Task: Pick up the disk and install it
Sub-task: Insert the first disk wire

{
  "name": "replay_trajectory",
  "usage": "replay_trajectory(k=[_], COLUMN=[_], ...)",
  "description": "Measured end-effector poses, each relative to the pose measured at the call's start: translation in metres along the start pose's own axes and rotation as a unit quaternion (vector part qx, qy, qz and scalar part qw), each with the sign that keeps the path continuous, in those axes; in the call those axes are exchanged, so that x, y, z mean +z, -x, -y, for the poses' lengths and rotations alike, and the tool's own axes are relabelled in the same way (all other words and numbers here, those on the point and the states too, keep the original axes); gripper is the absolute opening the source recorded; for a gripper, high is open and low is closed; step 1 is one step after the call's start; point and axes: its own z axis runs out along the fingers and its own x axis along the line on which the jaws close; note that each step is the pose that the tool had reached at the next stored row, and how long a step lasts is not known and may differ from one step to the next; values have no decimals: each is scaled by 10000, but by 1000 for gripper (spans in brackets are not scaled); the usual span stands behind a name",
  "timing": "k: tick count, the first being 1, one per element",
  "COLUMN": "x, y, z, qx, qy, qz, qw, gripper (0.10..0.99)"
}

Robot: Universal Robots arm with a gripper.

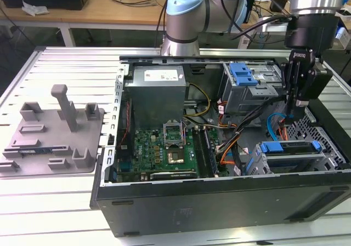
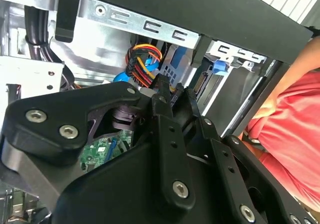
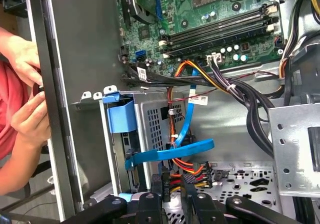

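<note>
The case lies open on the table, with the motherboard on the exterior view's left half and the drive cage at its near right corner. The disk sits in this cage, lying flat, its blue carrier showing along the upper edge. In the first wrist view the carrier end of the disk shows at the mouth of the perforated cage, beside the case wall. The gripper hangs at a tilt above the case on the exterior view's right, over the cables between the upper drive bay and the cage, apart from the disk. Its fingers stand slightly apart in the first wrist view, with orange and yellow wires visible through the gap; nothing is clamped between them. In the second wrist view the gripper points toward a bundle of red and yellow wires. A flat blue cable runs across the cage just beyond the fingertips. A blue latch sits on the upper bay. A grey tray with upright posts lies on the table at the exterior view's left, well apart from the case. A person's hand rests at the outer side of the case wall.
</note>
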Motion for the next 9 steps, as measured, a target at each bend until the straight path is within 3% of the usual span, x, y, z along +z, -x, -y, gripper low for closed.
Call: replay_trajectory(k=[4,9], x=[0,0], y=[0,2], z=[0,6], qx=[-2,-37], qy=[3,75], qz=[-11,-61], qw=[10000,9999], gripper=[290,290])
